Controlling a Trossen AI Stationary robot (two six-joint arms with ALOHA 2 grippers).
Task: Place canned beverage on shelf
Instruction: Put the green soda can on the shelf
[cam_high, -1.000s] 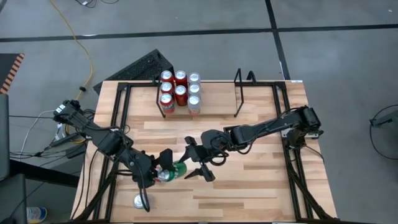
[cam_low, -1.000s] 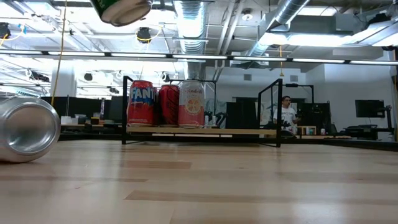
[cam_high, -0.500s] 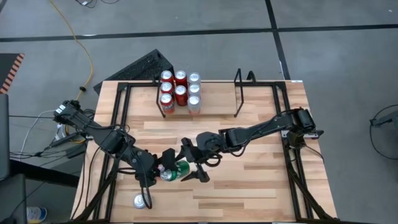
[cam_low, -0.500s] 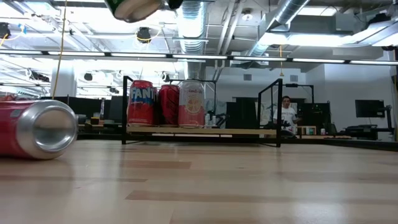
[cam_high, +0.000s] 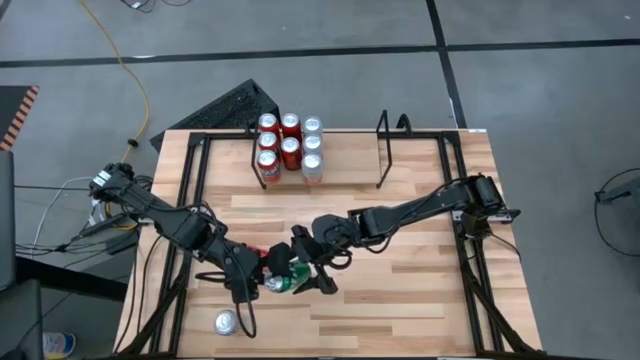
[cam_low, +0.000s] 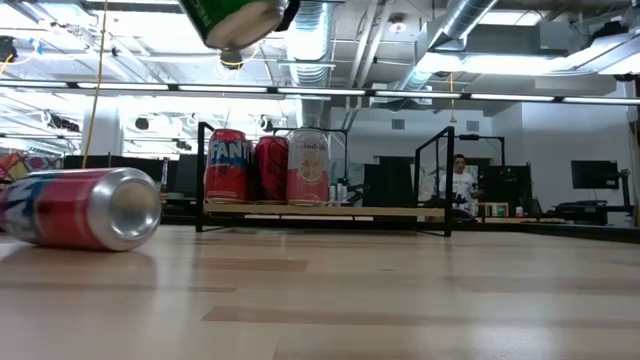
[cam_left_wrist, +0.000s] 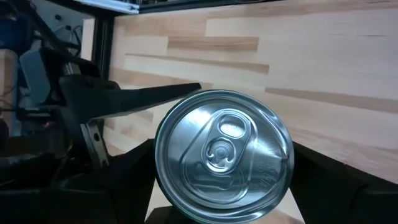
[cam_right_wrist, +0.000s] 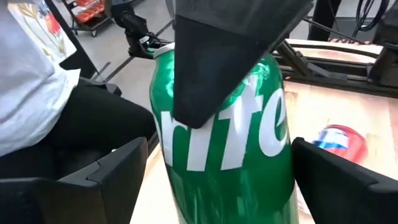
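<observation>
The wooden table carries the black wire shelf (eight cans upright at its left end) and a fallen red can.

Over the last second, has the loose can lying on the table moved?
Yes. In the low view the red can has rolled rightward, closer to the shelf, turning to show its red side.

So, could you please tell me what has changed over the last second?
The right hand moved in around the green can that the left hand holds above the table, its fingers now either side of it. The loose red can rolled into fuller sight in the low view. The shelf and its eight cans stayed put.
</observation>
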